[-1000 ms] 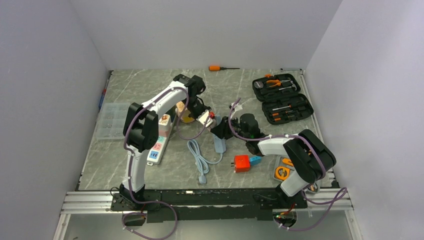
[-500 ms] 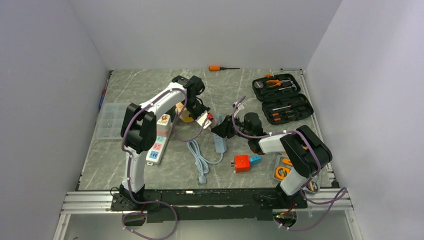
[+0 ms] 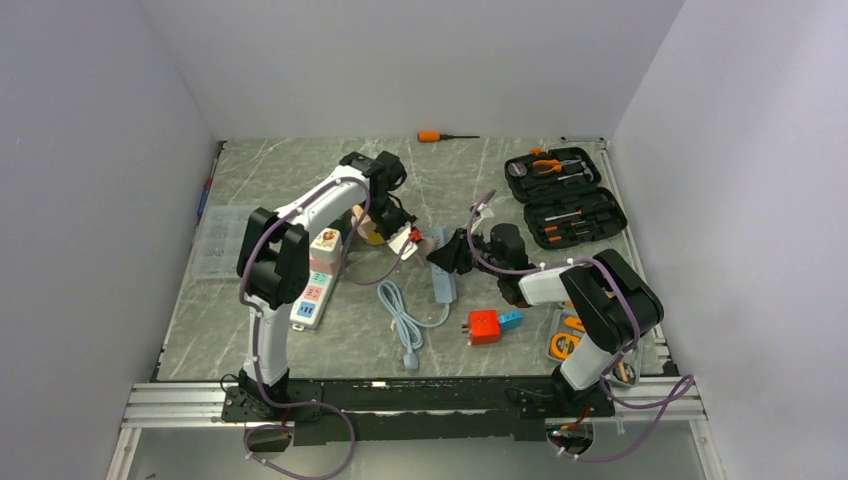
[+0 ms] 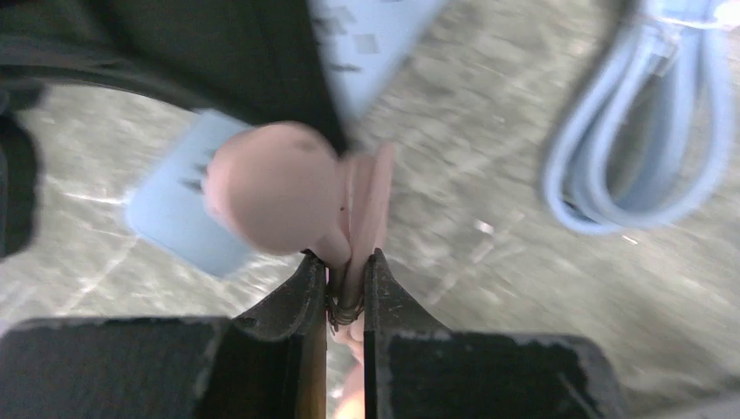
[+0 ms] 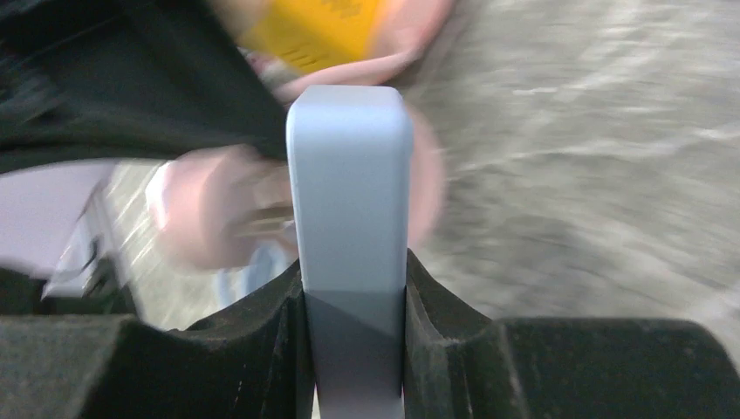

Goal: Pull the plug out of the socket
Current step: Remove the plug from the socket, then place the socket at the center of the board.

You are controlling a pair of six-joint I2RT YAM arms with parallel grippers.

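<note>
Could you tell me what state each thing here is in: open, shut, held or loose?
Left tool: shut on the pink plug.
Right tool: shut on the light blue power strip.
Pink plug: beside the strip; not plugged in.
White power strip: lying flat, unheld.
Tool case: open.
Orange screwdriver: lying loose by the far wall.

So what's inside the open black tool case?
The black tool case holds orange-handled pliers in its far half, screwdrivers in its near half. Whatever lies beneath them is covered; smaller pieces are too small to tell.
</note>
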